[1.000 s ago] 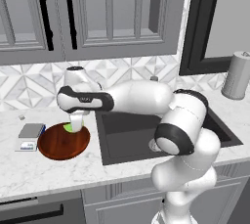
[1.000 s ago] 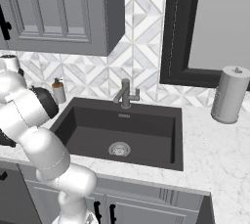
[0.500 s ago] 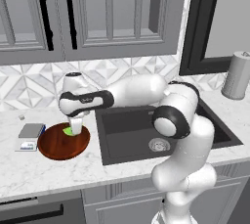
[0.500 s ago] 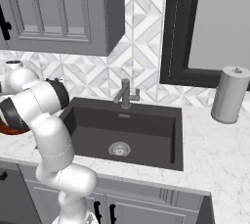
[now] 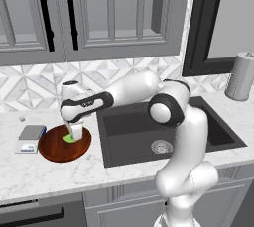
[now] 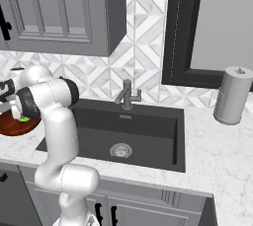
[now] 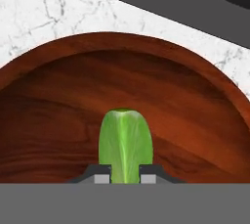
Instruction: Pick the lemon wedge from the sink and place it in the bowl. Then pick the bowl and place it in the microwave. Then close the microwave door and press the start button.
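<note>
Two fingers [image 7: 103,173] tight on the lemon wedge [image 7: 126,145], low inside the bowl [image 7: 195,120]; no legible writing.

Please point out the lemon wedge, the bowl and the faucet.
lemon wedge [image 7: 126,145], hand view, middle of its green face.
bowl [image 5: 52,149], left base view, bare front of its inside.
faucet [image 6: 127,94], right base view, upright stem.

No readable text, label, brand, number or sign appears in any of the views. The small scale [image 5: 31,138] at the far left of the tabletop [image 5: 44,171] is too small for any marking to be made out.
</note>
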